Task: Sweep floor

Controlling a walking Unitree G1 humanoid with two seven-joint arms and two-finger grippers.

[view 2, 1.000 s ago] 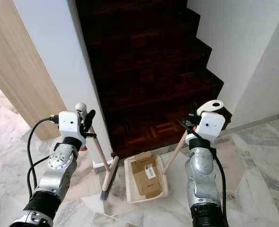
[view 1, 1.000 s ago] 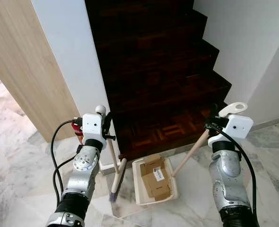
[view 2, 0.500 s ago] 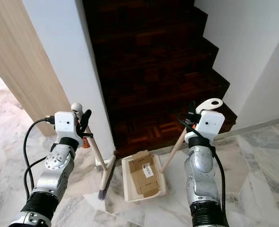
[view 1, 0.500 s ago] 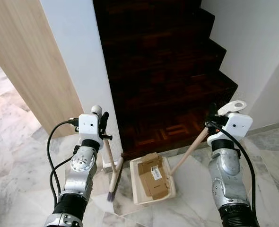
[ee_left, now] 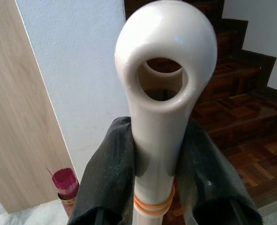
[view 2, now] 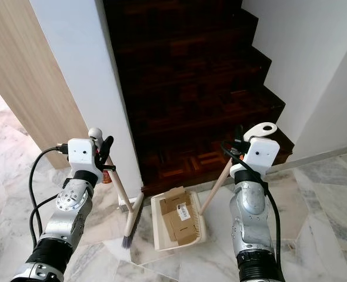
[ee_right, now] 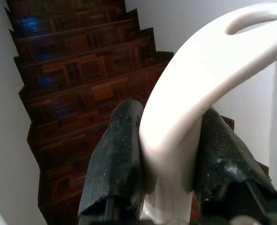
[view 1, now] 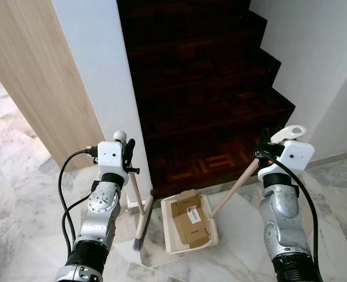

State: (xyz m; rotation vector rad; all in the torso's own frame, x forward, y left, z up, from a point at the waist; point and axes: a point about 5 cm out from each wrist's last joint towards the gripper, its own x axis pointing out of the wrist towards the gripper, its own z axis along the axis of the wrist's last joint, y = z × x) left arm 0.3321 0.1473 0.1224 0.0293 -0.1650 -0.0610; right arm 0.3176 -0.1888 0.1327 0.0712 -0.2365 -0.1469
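Broom and dustpan stay together at the foot of the stairs, cardboard already collected.
Since a moment ago only the camera shifts a little; the broom [view 1: 137, 217] bristles rest on the floor beside the dustpan [view 1: 169, 235] holding cardboard [view 1: 191, 222]. Left gripper [ee_left: 157, 187] jaws are clenched on the broom handle, right gripper [ee_right: 171, 183] jaws on the dustpan handle.

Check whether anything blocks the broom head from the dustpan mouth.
Nothing visible does. The broom head rests on bare marble floor just left of the dustpan, whose tray already holds cardboard pieces.
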